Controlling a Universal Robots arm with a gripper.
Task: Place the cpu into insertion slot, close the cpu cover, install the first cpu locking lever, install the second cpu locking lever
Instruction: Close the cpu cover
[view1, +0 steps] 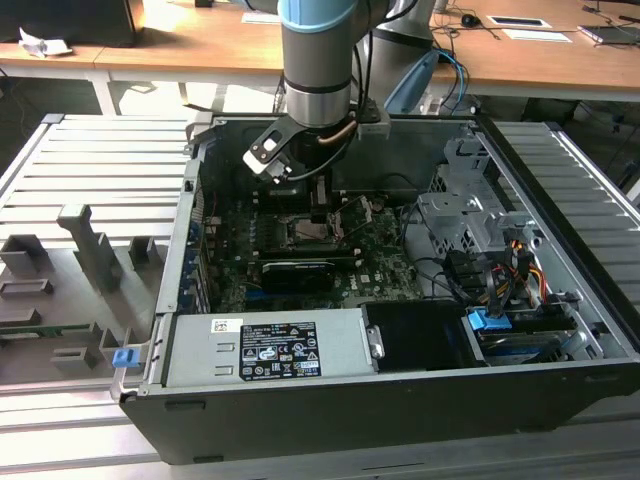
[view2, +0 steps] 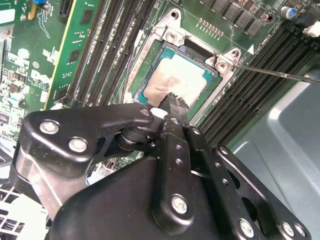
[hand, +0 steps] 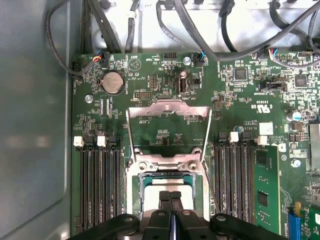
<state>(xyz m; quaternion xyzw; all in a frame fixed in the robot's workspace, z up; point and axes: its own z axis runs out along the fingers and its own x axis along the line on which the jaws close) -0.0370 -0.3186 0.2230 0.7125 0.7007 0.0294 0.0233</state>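
Note:
The cpu (view2: 176, 79), a flat silvery-tan square, lies flat in the insertion slot (view2: 150, 65), whose silver rim shows around it. The cpu cover (hand: 167, 107), a thin silver frame with a large window, stands swung open on its hinge at the slot's far edge (hand: 167, 163). My gripper (hand: 170, 196) hovers just over the chip with its two black fingers pressed together and nothing between them. In the exterior view the gripper (view1: 318, 214) hangs over the slot (view1: 312, 233) in the middle of the motherboard. A thin locking lever rod (view2: 280, 74) sticks out free beside the slot.
The open computer case (view1: 560, 330) surrounds the board. Memory slots (hand: 100, 185) flank the socket on both sides. Black cables (hand: 200, 35) run along the case wall. A black card (view1: 298, 272), a power supply (view1: 265, 350) and a drive cage (view1: 470, 225) stand nearby.

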